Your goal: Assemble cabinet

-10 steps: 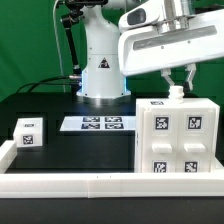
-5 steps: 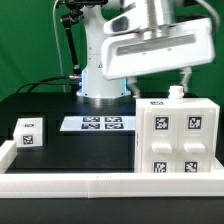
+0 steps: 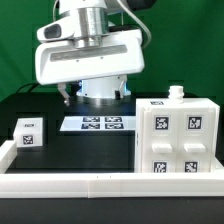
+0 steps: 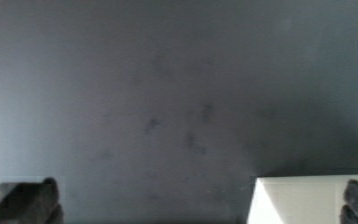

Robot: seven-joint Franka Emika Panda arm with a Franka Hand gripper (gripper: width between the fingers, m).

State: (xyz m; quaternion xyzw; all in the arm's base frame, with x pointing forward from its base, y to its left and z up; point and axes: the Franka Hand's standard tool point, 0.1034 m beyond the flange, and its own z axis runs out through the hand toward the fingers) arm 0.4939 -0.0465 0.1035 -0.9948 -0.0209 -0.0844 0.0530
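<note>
The cabinet [image 3: 180,135], a blocky white box with several square tags on its front, stands at the exterior view's right. A small white knob [image 3: 177,93] sticks up from its top. My gripper [image 3: 98,95] hangs open over the dark table near the robot base, well to the exterior view's left of the cabinet, with nothing between its fingers. In the wrist view the gripper [image 4: 194,202] shows only its two dark fingertips [image 4: 25,200], set wide apart over bare dark table. A white corner [image 4: 309,203] lies next to one of them; I cannot tell what it belongs to.
The marker board [image 3: 98,124] lies flat below the gripper. A small white block with two tags [image 3: 30,131] sits at the exterior view's left. A white rail [image 3: 100,183] runs along the table's front and left edges. The robot base [image 3: 100,88] stands behind.
The gripper was shut just above the knob on top of the cabinet. It opened and swung across to the exterior view's left. The cabinet has stayed in place.
</note>
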